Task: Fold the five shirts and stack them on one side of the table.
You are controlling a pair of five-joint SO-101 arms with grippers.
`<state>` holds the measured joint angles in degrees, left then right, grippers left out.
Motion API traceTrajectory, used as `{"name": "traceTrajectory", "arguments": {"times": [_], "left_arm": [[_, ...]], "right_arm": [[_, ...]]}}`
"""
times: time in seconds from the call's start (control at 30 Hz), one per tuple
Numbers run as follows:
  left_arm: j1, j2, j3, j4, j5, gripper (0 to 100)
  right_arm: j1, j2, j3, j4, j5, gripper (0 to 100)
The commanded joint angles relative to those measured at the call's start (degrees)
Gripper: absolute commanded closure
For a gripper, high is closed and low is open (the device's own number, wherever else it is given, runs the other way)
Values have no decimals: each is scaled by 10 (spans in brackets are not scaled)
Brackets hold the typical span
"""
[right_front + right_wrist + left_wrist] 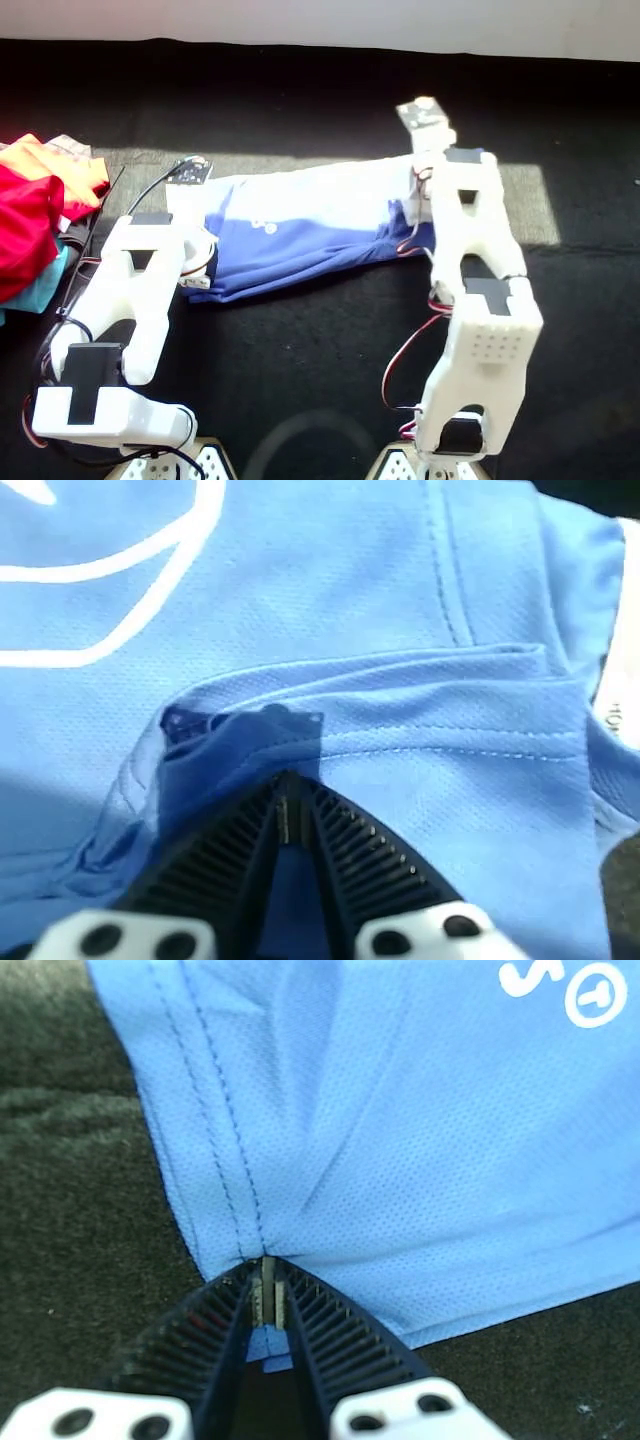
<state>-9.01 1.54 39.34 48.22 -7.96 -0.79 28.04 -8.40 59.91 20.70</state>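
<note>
From above, the blue shirt [300, 235] lies stretched in a long band across the middle of the frame. It runs between the left arm [135, 290] at lower left and the right arm [480, 300] at right. Its upper half is washed pale by a sunlit strip, and its lower half is a deeper blue. That view hides both grips under the white arm housings, but the wrist views show them. The left gripper [268, 1295] is clamped tight on the shirt's edge where a double-stitched hem [225, 1130] runs in, and creases fan outward from the pinch. Its black ribbed fingers [340, 1340] meet with only cloth between them. The right gripper [285, 805] is likewise pressed together on a bunched fold of the same shirt, beside a layered, stitched seam [440, 750]. Up close the fabric is a fine pinhole mesh, thin and slightly glossy, with white printed marks [590, 995]. The high view alone takes in the pile of shirts [35, 220] at the left edge, a crumpled heap of red, orange and teal well apart from the blue one. It also shows the table [300, 380], which is covered in a dark, matte, felt-like cloth.
</note>
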Motion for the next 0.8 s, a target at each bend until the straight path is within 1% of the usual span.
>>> {"name": "traceTrajectory", "arguments": {"times": [0.0,0.1,0.23,0.3,0.47,0.6,0.67,0.77], "left_arm": [[-15,6,-10,0,4,991],[-15,6,-10,0,4,991],[-15,6,-10,0,4,991],[-15,6,-10,0,4,991],[-15,6,-10,0,4,991],[-13,-1,-11,5,4,991],[-3,-2,-24,38,5,992],[11,-15,-82,125,5,992]], "right_arm": [[55,-93,-33,31,-4,993],[95,-116,-28,53,8,993],[129,-86,2,59,58,993],[138,-61,7,55,70,993],[167,-5,2,21,72,993],[193,-30,2,30,72,993],[199,-67,2,46,71,993],[199,-135,3,73,69,993]]}}
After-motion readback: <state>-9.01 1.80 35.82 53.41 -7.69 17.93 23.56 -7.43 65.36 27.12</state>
